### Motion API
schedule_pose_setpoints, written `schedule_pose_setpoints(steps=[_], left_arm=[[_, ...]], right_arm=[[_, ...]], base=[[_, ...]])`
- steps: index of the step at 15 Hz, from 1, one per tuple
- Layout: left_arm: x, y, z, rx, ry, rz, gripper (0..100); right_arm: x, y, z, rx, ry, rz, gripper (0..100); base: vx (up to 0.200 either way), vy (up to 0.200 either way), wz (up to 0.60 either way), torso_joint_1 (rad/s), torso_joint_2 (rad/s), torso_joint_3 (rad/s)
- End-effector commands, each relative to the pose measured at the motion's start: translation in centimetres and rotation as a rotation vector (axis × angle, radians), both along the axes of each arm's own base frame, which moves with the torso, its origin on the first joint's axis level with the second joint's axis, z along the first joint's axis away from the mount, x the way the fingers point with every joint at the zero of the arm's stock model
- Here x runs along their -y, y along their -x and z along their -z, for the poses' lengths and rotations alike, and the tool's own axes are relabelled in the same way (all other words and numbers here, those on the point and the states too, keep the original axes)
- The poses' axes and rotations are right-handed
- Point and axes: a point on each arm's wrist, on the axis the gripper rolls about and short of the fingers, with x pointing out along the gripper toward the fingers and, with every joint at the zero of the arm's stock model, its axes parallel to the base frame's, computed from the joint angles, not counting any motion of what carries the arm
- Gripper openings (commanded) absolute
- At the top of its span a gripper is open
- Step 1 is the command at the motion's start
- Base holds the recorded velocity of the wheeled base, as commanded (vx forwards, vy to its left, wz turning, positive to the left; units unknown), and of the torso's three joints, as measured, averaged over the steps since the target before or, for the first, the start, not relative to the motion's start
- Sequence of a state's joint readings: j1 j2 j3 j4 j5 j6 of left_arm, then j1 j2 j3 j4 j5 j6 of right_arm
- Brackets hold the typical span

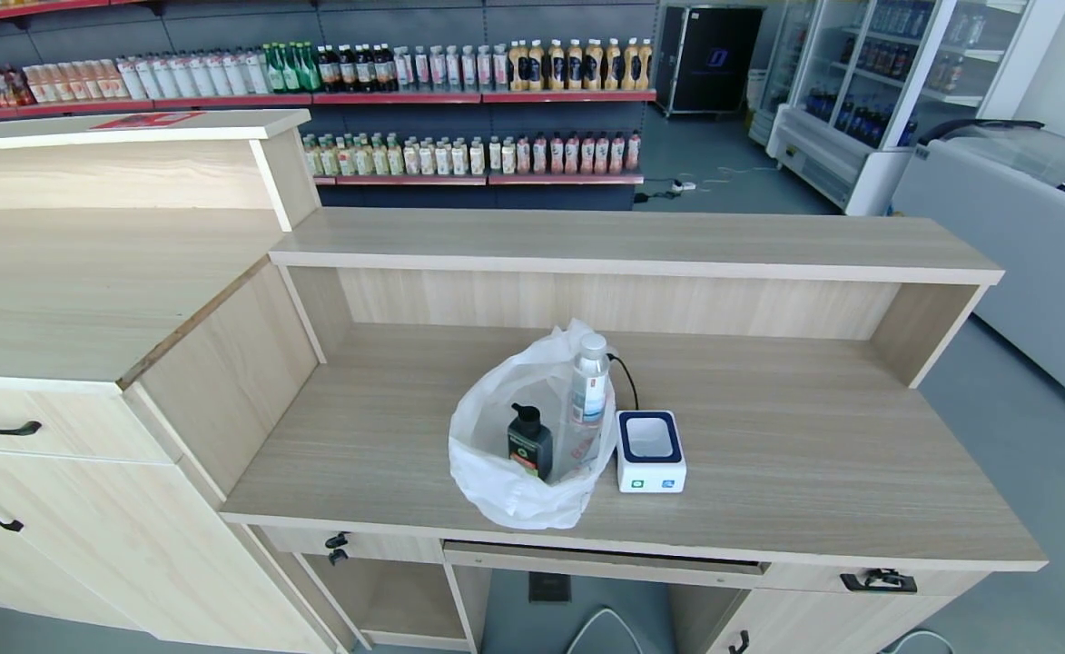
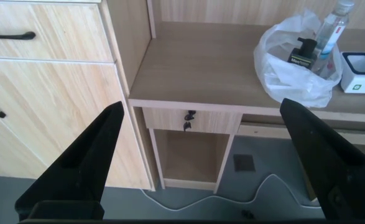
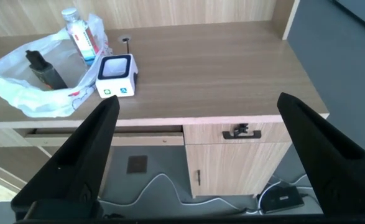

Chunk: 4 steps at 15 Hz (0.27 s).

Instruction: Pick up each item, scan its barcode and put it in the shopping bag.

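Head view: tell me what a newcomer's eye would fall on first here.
First comes the white shopping bag, open in the middle of the wooden counter, with a black pump bottle and a taller clear bottle standing inside it. Close beside the bag, on the robot's right, sits the small white scanner, its blue-rimmed window facing up. Beyond the counter, long shelves carry rows of drink bottles.

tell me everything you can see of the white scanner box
The scanner is a small white box with rounded corners, seemingly plastic. Its top holds a pale window framed in dark blue; its front bears a green and a blue mark. It sits flat on the wooden counter, on the robot's right of the shopping bag, close against it. A black cable runs from its back.
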<state>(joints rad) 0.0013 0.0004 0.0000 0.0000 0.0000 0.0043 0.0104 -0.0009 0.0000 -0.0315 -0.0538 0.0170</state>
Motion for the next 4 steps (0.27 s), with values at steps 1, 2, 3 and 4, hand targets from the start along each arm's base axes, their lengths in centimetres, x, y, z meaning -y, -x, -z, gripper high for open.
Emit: schedule_pose_setpoints(steps=[1,2,3,4], left_arm=[[0.00,0.00,0.00,0.000,0.000,0.000,100],[0.00,0.00,0.00,0.000,0.000,0.000,100],[0.00,0.00,0.00,0.000,0.000,0.000,100],[0.00,0.00,0.00,0.000,0.000,0.000,100]], right_arm=[[0.00,-0.02,-0.01,-0.002,0.000,0.000,100],[0.00,-0.02,-0.01,-0.002,0.000,0.000,100],[0.00,-0.02,-0.01,-0.002,0.000,0.000,100],[0.00,-0.02,-0.01,-0.002,0.000,0.000,100]], base=[[0.000,0.000,0.00,0.000,0.00,0.000],[0.000,0.000,0.00,0.000,0.00,0.000],[0.000,0.000,0.00,0.000,0.00,0.000],[0.000,0.000,0.00,0.000,0.00,0.000]])
